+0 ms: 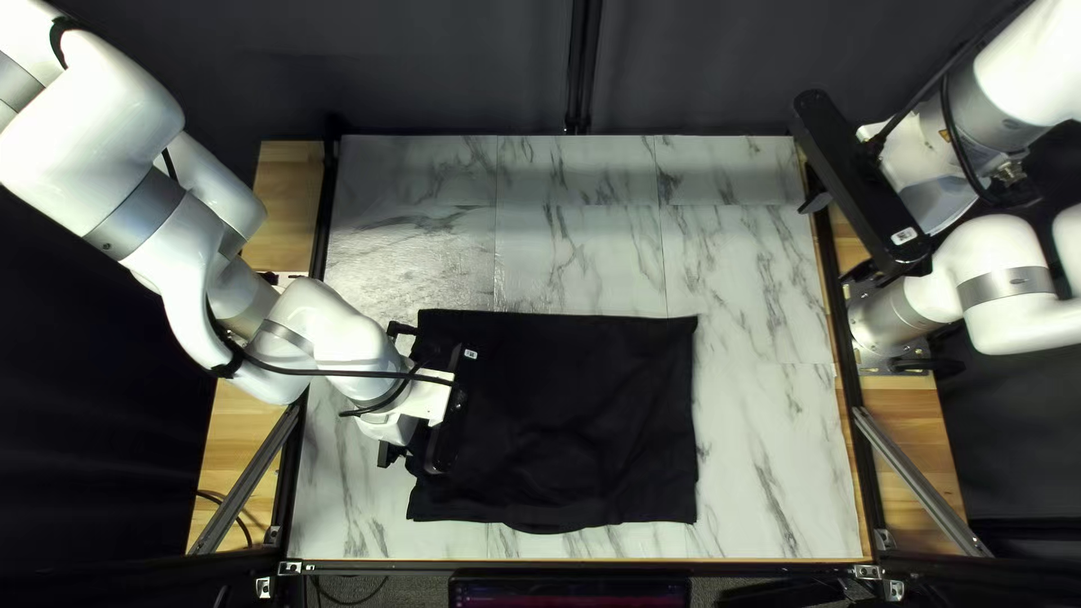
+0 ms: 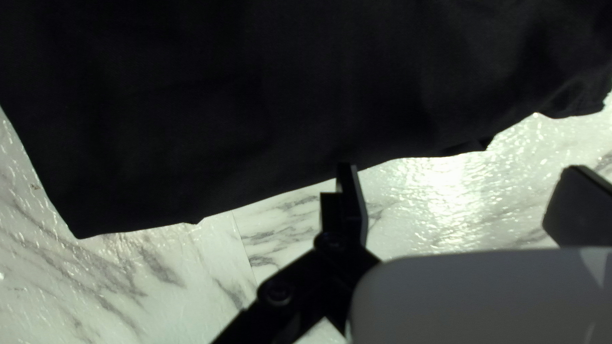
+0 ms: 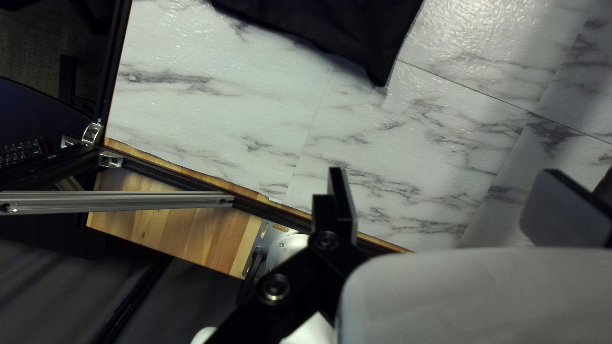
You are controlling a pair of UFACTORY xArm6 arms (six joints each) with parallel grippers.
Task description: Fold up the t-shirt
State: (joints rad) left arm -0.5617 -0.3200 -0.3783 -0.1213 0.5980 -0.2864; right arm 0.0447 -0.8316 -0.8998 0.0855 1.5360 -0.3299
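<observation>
One black t-shirt [image 1: 574, 417] on marbled tabletop [image 1: 766, 417]

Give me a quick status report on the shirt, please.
Left hand open, at edge of shirt; right hand open, clear of it. Shirt flat, roughly rectangular. No obstacle seen on it.

A white, grey-veined marble-patterned surface [image 1: 777, 473] stood between light-brown wooden side panels [image 1: 288, 186], with a dark cloth curtain [image 1: 450, 68] behind its far edge. Slanting silver metal braces [image 1: 250, 479] crossed the panels, and a black-framed rectangular screen [image 1: 569, 591] sat by the near edge. The right wrist view showed a black keyboard [image 3: 22, 151].
</observation>
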